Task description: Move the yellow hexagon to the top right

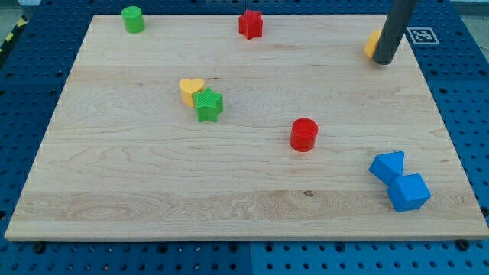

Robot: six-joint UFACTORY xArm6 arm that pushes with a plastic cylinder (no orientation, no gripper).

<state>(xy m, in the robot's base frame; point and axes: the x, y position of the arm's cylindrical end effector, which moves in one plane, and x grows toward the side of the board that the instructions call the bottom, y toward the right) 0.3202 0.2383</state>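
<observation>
The yellow hexagon (372, 43) sits near the board's top right corner, mostly hidden behind my rod. My tip (383, 61) rests on the board just to the right of and slightly below the hexagon, touching or nearly touching it. Only the hexagon's left edge shows.
A green cylinder (133, 19) is at top left. A red star (250, 24) is at top centre. A yellow heart (191, 90) touches a green star (208, 105) left of centre. A red cylinder (303, 134) is right of centre. Two blue blocks (388, 166) (408, 192) sit at bottom right.
</observation>
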